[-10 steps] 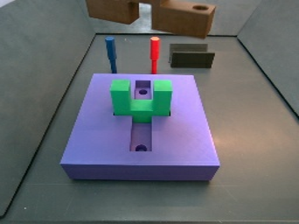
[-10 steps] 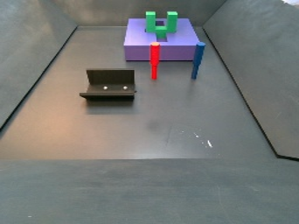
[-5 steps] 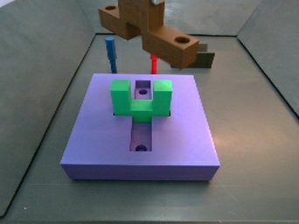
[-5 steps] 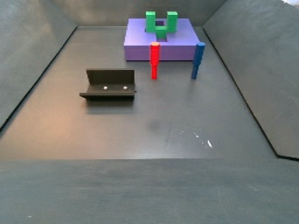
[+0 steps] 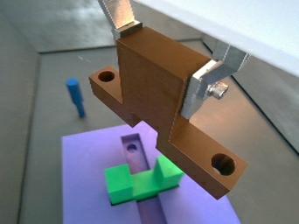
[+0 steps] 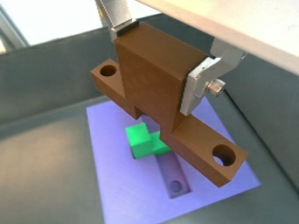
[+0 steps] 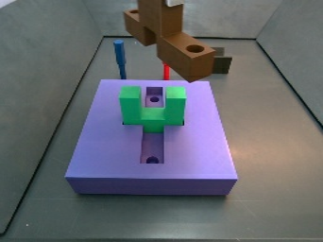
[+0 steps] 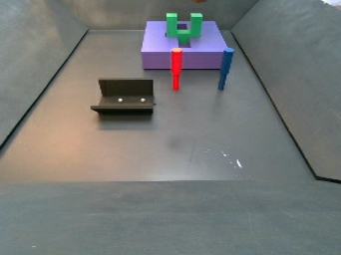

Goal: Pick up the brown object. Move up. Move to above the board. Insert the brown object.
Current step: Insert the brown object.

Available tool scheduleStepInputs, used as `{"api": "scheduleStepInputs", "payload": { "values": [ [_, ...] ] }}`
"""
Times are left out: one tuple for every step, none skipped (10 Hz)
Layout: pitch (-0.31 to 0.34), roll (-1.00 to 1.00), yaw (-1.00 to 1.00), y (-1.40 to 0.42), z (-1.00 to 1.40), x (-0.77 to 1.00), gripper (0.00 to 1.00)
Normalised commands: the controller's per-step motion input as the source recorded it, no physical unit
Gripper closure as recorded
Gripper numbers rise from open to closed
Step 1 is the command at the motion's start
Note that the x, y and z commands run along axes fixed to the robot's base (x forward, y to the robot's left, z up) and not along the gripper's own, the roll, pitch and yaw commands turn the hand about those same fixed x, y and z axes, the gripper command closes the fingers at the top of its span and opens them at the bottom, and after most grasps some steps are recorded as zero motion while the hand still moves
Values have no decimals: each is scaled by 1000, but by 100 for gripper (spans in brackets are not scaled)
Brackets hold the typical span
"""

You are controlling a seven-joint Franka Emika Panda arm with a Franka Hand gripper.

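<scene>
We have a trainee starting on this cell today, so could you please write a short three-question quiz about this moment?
1. True or false: the gripper is shut on the brown object.
2. Which stands on the board? A) a green U-shaped block B) a red peg C) the fixture
3. Fill in: in a side view, the brown object hangs ____ the far part of the board, not touching it.

Key
1. True; the silver fingers clamp its upright bar in both wrist views.
2. A
3. above
</scene>
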Motion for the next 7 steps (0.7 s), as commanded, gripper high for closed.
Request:
{"api": "scheduleStepInputs", "payload": {
  "values": [
    [0, -324, -471, 0, -186, 426, 100],
    [96, -146, -483, -151, -249, 486, 100],
    [0, -93, -703, -120, -291, 311, 100],
    [0, -44, -837, -97, -346, 186, 100],
    [120, 0, -854, -66, -286, 34, 100],
    [200, 61, -897, -9, -189, -71, 100],
    [201, 190, -831, -100, 0, -160, 100]
  ]
}}
